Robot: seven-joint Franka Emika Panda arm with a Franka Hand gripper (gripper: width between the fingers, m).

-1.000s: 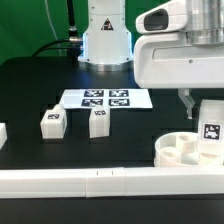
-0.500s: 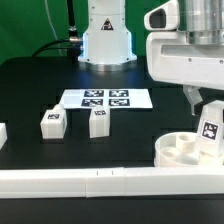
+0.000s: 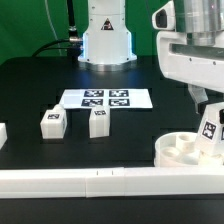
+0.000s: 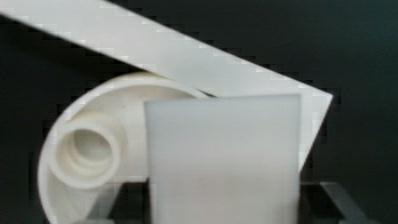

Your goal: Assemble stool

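Exterior view, toward its right: grips the held leg (image 3: pixel 212 128) in the gripper (image 3: pixel 206 106), with jaws clamped on the upper part of that small white block and its black-and-white tag turned to the camera. Holds it slightly tilted, low at the side of the seat (image 3: pixel 178 150) nearest the exterior view's right; cannot tell whether touching the seat, lodged in a socket, or just clear of it. Seat itself flat on the black table (image 3: pixel 30 90), open sockets upward, just behind the long white rail (image 3: pixel 90 180) along the front edge. Well apart, toward the exterior view's left: first loose leg (image 3: pixel 52 121) and second loose leg (image 3: pixel 98 121), both lying on their sides, near each other without touching, each tagged, just in front of the marker board (image 3: pixel 105 99). Behind that board, the arm's white base (image 3: pixel 105 40). Wrist view: looks straight along the held leg, a pale flat face filling the middle, with dark fingers (image 4: pixel 121 208) pressed against both of its sides. Beside and beyond the leg, the round seat with one ringed socket in sight, and past it the rail as a broad white band crossing at a slant.
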